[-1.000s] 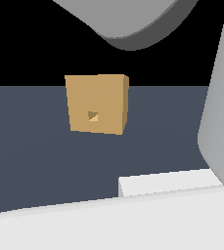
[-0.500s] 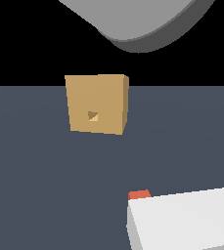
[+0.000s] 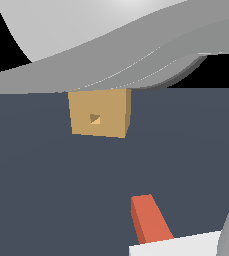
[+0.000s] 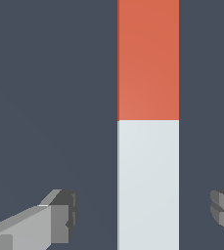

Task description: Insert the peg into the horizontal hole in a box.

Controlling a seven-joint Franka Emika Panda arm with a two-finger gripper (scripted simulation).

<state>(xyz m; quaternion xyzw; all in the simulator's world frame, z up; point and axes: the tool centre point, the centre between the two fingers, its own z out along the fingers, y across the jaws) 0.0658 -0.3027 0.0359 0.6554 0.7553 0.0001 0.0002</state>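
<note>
The hand (image 4: 144, 215) is spread wide, its fingers (image 4: 59, 217) either side of the peg (image 4: 148, 146), clear of its white half, gripping nothing. The peg lies on the bench (image 3: 46, 190). Well beyond stands the box (image 3: 100, 119), its hole (image 3: 95, 119) visible.

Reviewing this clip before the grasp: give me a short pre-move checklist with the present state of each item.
1. Gripper open: ok, fingers stand apart on either side of the peg.
2. Fingers clear of the peg: ok, a gap shows on both sides.
3. Peg between the fingers over its white half: ok.
4. Peg centred in the gap: ok, it lies roughly midway between the fingers.
5. Hole unobstructed: ok, the box face is open.
6. Orange end toward the box: ok in the exterior view.
</note>
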